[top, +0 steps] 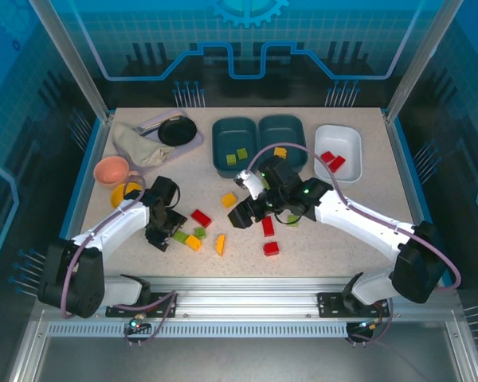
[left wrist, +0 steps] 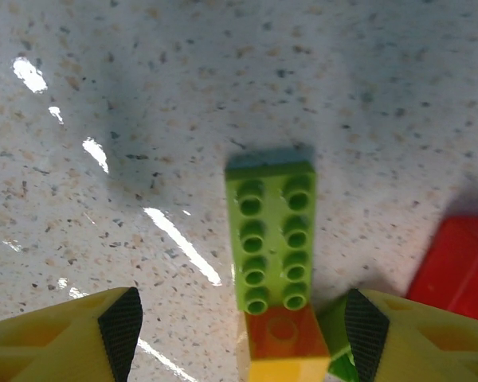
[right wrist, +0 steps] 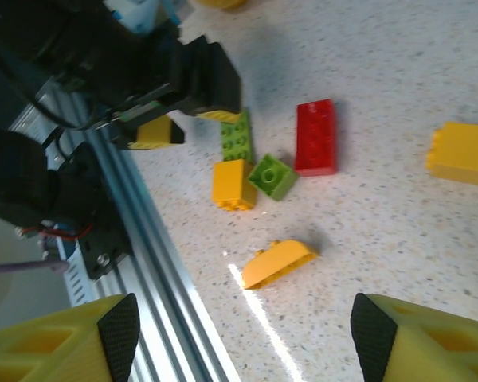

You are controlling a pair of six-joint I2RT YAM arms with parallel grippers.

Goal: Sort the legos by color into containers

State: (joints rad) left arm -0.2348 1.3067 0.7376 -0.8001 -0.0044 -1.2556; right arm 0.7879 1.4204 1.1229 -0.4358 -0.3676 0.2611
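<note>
Left claw (left wrist: 243,328): open and empty, jaws spread to either side of the long green brick (left wrist: 271,239), not touching it.

Long green brick: flat on the table (left wrist: 103,79), studs up. An orange-yellow brick (left wrist: 283,342) touches one end of it, and a red brick (left wrist: 458,267) lies just beside it.

Right claw (right wrist: 247,338): open and empty, hovering well away from the green brick, above a tipped yellow brick (right wrist: 277,263).

Tubs: three in a row, well apart from the green brick, on the far side of the table.
- Left teal tub (top: 223,135): green showing in it.
- Middle teal tub (top: 291,127): a yellow piece.
- White tub (top: 346,135): reds.

Step in hand, as I judge it: pick-up of the green brick, with many bricks left loose.

Next move calls for:
- lowering the left claw;
- closing across the brick's narrow width without catching the orange-yellow neighbour;
- lifting, then carrying to the tub with green.
</note>
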